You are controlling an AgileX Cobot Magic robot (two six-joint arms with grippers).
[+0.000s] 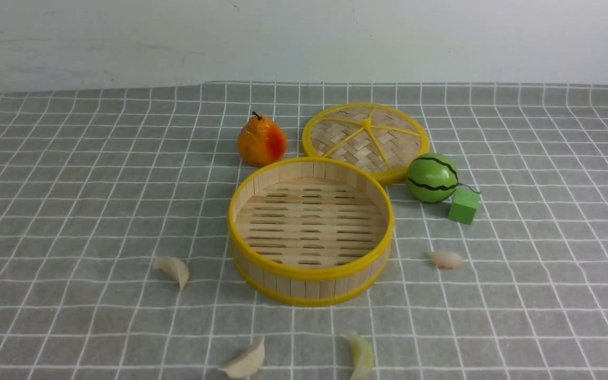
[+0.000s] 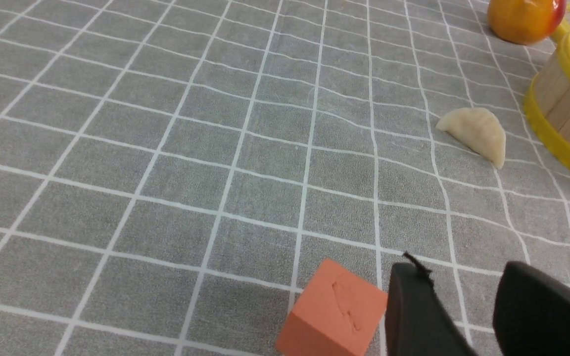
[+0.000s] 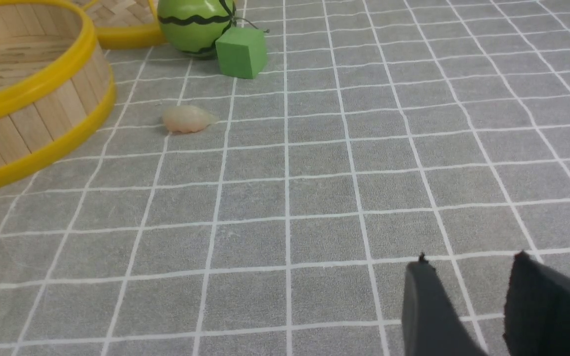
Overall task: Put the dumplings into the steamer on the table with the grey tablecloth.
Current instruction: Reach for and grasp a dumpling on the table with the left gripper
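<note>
Cream dumplings lie flat on grey cloth, so the left gripper and right gripper, both parted and empty, may pinch cloth.

Your left gripper hangs low, its two black fingers parted with a clear gap between them and nothing in the grip. Your right gripper matches the pose: two dark fingers set apart, jaws empty, tips angled forward and down. A frayed black wisp stands on the tip of one left finger. Only the finger ends of each gripper are seen, each from its own wrist camera.
</note>
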